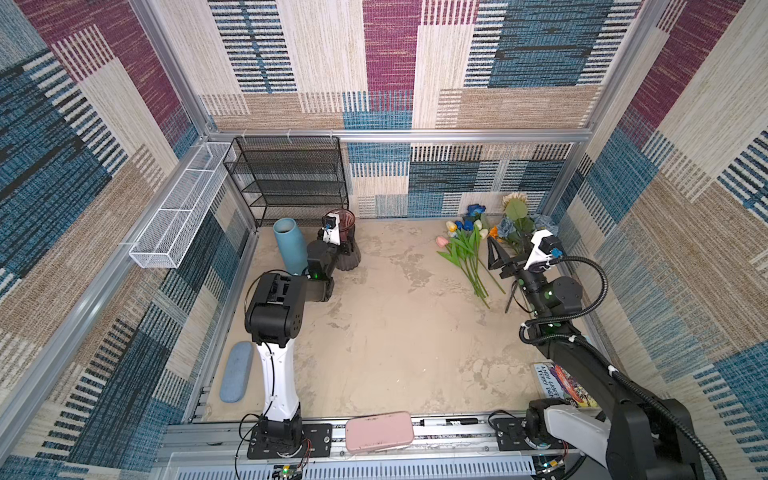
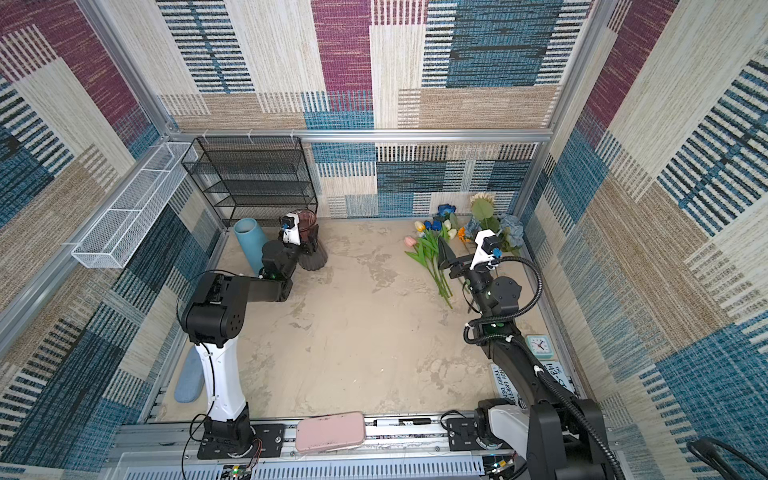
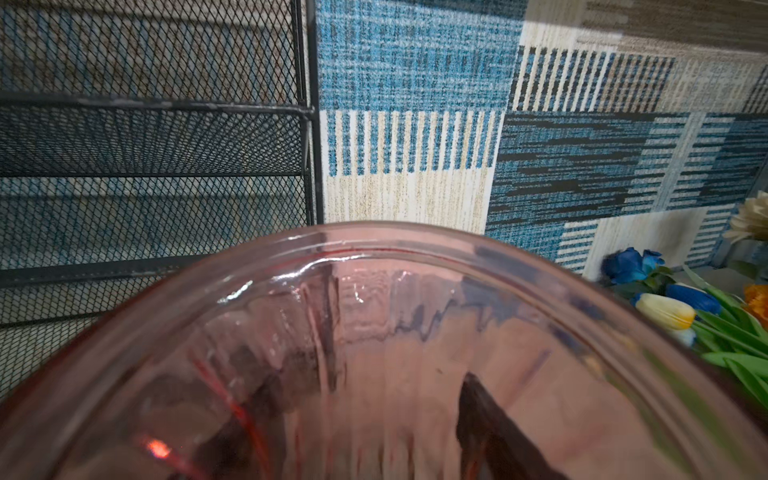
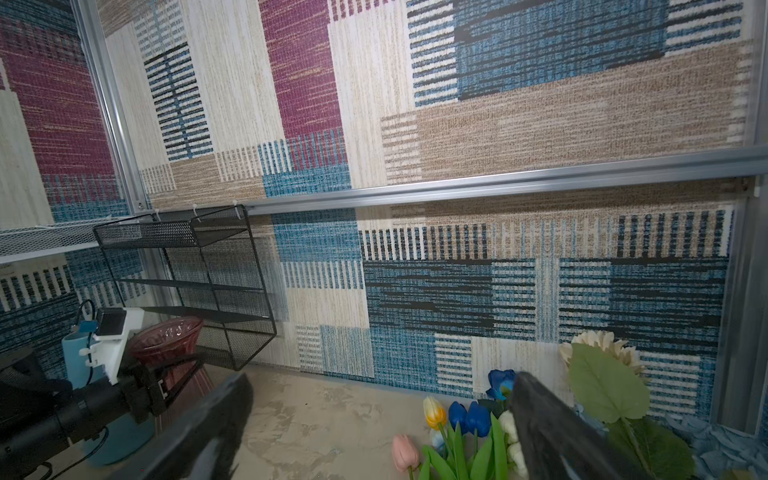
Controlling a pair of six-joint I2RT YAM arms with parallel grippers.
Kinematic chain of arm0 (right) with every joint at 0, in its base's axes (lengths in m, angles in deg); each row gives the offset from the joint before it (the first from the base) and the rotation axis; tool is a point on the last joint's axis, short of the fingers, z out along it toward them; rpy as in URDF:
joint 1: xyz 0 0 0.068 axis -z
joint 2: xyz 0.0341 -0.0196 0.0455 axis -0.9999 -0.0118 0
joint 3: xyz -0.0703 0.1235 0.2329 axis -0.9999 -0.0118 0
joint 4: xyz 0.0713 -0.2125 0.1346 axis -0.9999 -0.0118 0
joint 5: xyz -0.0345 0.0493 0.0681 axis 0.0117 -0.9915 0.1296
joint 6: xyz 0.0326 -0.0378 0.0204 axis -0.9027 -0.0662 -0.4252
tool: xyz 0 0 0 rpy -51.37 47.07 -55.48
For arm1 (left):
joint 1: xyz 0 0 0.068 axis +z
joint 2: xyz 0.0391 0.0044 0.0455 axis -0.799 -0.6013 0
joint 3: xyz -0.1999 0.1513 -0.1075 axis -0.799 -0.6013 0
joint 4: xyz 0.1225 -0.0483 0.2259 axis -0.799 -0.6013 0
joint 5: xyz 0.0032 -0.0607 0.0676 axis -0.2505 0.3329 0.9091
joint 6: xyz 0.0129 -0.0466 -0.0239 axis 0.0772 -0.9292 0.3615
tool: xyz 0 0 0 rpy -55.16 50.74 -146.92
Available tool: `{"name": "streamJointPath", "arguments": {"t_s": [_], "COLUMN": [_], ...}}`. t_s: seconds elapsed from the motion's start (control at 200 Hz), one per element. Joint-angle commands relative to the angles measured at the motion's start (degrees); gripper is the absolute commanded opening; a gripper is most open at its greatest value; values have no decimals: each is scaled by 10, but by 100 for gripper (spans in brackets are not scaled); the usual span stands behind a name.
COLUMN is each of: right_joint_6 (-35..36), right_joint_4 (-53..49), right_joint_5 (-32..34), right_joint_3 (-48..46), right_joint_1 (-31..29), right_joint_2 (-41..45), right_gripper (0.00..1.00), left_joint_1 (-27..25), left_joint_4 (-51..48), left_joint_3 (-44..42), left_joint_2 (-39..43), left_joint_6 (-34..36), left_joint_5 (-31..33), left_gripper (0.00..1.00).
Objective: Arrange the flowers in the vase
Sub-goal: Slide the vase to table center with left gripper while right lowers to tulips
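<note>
Left jaws pinch the pink ribbed see-through glass vase (image 1: 351,253). The right wrist cam shows them at its thin neck. The vase stands upright at the far left of the sandy tabletop (image 1: 395,332), just beside a tall blue tube vase (image 1: 289,245) & in front of a black wire-mesh rack (image 1: 291,178). Right jaws are spread wide w/ nothing in them: the two dark fingers (image 4: 216,424) sit far apart, hanging over the green stems.

The fake green-stemmed flowers (image 1: 465,253) lie in a loose heap at the far right, well apart from the vase. There is a pink tulip (image 1: 442,241), a blue rose (image 1: 476,210), a cream sunflower (image 1: 513,203), an orange bloom (image 1: 493,232) & more. None is in the vase yet.

I think the flowers are very light, w/ thin bendy stems & soft heads that squash easily. The best place to hold is prob. partway down a stem, not the head. The stems lie close together, so one pinch may lift a few at once. The glass vase is prob. hard, slick & easy to break or tip, so a hold at the thin neck makes sense.

Both top views show some whole stems & both arms, but the wrist cam block hides the left jaws. The left wrist cam looks over the rim into the vase & no flower shows inside. The right wrist cam shows the tulip heads close up but cuts the stems off.
</note>
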Motion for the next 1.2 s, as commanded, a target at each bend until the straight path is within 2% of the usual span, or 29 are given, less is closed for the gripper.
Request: {"name": "streamJointPath", "arguments": {"t_s": [0.0, 0.08, 0.255, 0.426, 0.646, 0.766, 0.966, 1.197], "right_joint_6": [-2, 3, 9, 18, 35, 42, 65, 68], "right_joint_4": [-73, -92, -117, -140, -305, -313, -359, -414], "right_joint_5": [5, -5, -24, -37, -63, -75, -109, -94], "right_joint_3": [39, 62, 100, 125, 244, 252, 284, 324], "right_joint_1": [-1, 0, 0, 6, 23, 25, 25, 25], "right_joint_2": [-17, -30, -63, -95, -184, -200, -234, -270], "right_gripper": [100, 100, 100, 100, 99, 98, 96, 93], "left_joint_1": [-2, -4, -30, -101, -213, -249, -266, -269], "left_joint_4": [39, 45, 58, 61, 85, 92, 67, 68], "left_joint_3": [-5, -16, -58, -82, -55, -38, -48, -60], "left_joint_2": [18, 29, 68, 100, 80, 61, 56, 51], "left_joint_6": [-11, -22, -34, -36, -15, 7, 39, 44], "left_joint_5": [-56, -92, -141, -165, -192, -211, -204, -201], "left_gripper": [26, 13, 6, 0, 0, 0, 0, 0]}}
